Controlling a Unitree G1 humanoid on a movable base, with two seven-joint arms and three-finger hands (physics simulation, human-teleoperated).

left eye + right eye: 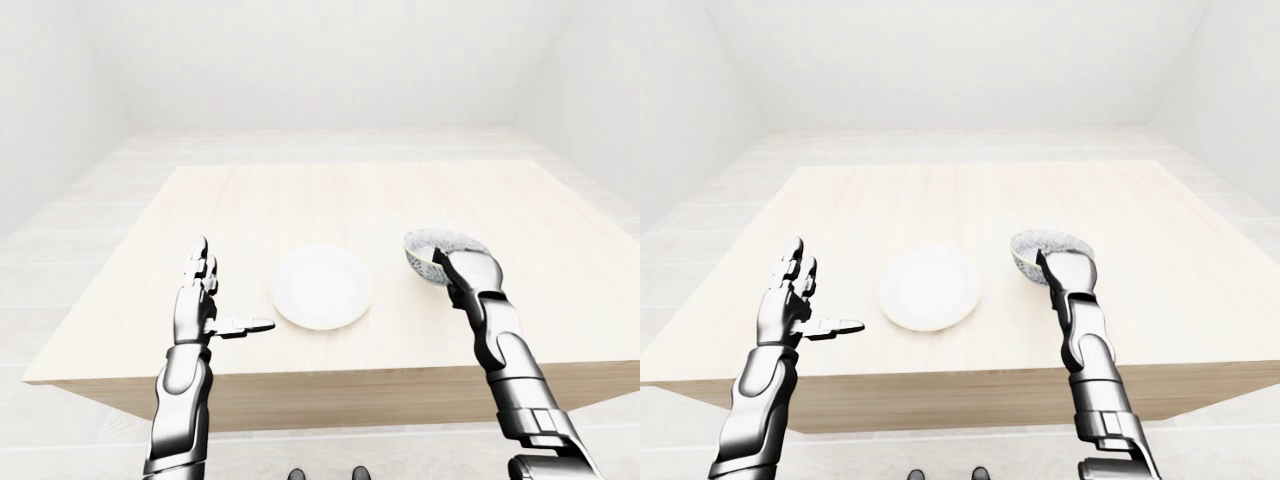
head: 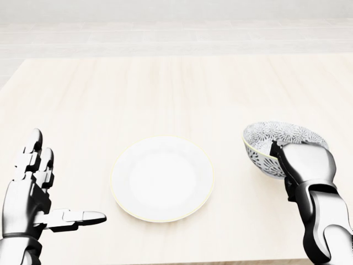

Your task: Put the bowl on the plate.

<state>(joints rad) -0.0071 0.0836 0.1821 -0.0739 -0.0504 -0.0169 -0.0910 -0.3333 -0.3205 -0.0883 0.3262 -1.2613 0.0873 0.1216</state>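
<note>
Bench (image 2: 165, 88): pale wood top, light grain, standing on a whitish tiled floor (image 1: 60, 240) in a plain white room.

Plate (image 2: 162, 178): white, round, flat on the bench near its lower edge in the head view, about midway between the two hands. Nothing lies on it.

Bowl (image 2: 265, 141): white with a dark floral pattern inside and out, to the right of the plate and apart from it, tilted slightly. Whether its base touches the bench cannot be told.

Right hand (image 2: 304, 160): fingers closed round the near rim and wall of the bowl, gripping it.

Left hand (image 2: 34, 187): to the left of the plate, fingers spread and upright, thumb stretched toward the plate, holding nothing.
</note>
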